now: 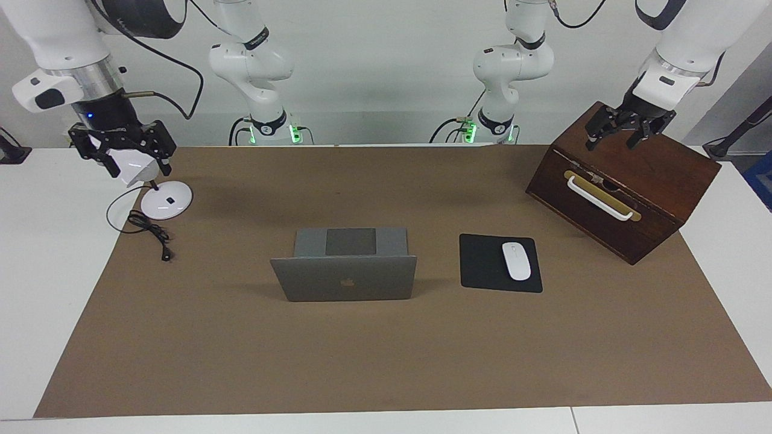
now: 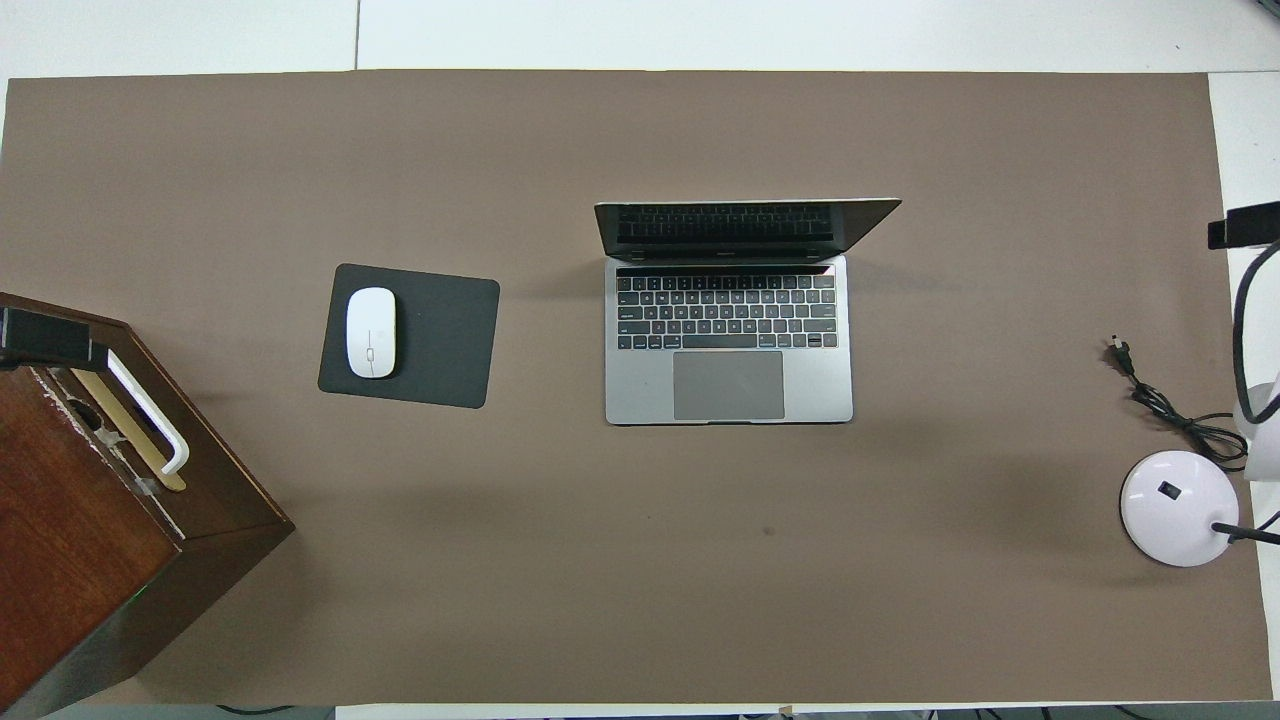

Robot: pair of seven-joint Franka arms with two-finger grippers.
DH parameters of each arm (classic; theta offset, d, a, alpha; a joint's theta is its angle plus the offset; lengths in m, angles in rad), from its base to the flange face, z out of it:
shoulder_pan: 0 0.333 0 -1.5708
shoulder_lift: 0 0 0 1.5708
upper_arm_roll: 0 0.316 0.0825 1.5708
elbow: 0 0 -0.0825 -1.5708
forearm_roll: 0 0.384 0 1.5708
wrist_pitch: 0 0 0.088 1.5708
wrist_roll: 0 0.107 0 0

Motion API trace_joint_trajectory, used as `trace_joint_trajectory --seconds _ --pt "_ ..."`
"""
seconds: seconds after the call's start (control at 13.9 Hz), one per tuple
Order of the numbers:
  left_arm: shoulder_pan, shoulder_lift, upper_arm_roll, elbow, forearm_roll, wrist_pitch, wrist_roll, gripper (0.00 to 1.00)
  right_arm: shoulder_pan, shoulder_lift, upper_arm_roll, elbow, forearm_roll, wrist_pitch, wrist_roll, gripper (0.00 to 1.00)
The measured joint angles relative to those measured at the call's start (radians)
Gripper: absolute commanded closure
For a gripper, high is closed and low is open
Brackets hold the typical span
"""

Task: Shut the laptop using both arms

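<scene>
The silver-grey laptop [image 1: 344, 278] stands open in the middle of the brown mat, its lid upright with the apple logo facing the facing view. Its keyboard deck and trackpad [image 2: 728, 385] show in the overhead view, screen dark. My right gripper [image 1: 139, 164] hangs open over the white lamp's head at the right arm's end of the table, and only its tip [image 2: 1243, 225] enters the overhead view. Over the wooden box at the left arm's end, my left gripper [image 1: 612, 143] is open and holds nothing; its tip [image 2: 45, 340] shows there too. Both grippers are well away from the laptop.
A black mouse pad [image 1: 482, 262] with a white mouse [image 1: 516, 260] lies beside the laptop toward the left arm's end. A dark wooden box [image 1: 633, 193] with a white handle sits there. A white desk lamp [image 1: 167, 200] and its black cable [image 1: 151, 232] sit at the right arm's end.
</scene>
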Motion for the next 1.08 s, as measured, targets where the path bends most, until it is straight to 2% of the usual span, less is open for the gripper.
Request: trace_joint_trajectory --seconds 0.22,0.29,0.43,0.5,0.58,0.65,0.72,1.08 --pt "0.0 0.0 0.0 0.0 0.0 0.002 0.0 0.0 -0.003 0.125 -0.001 0.126 -0.001 0.001 -0.008 0.23" --pt "0.0 0.0 0.0 0.0 0.0 0.002 0.0 0.02 -0.005 0.169 -0.001 0.17 -0.001 0.004 -0.009 0.3" --pt "0.0 0.0 0.0 -0.001 0.0 0.002 -0.001 0.86 -0.015 0.257 0.0 0.253 -0.001 0.029 -0.013 0.51" --pt "0.0 0.0 0.0 -0.001 0.0 0.002 -0.002 1.0 -0.018 0.296 0.0 0.286 -0.001 0.048 -0.014 0.64" --pt "0.0 0.0 -0.001 -0.001 0.0 0.003 -0.002 1.0 -0.02 0.329 0.001 0.312 -0.001 0.066 -0.015 0.73" --pt "0.0 0.0 0.0 -0.001 0.0 0.004 -0.003 1.0 -0.02 0.353 0.002 0.329 -0.001 0.083 -0.016 0.89" --pt "0.0 0.0 0.0 -0.001 0.0 0.005 -0.004 1.0 -0.02 0.37 0.003 0.339 -0.001 0.098 -0.016 1.0" --pt "0.0 0.0 -0.003 -0.001 -0.002 0.018 -0.008 1.0 -0.019 0.399 0.013 0.377 -0.001 0.118 -0.016 1.0"
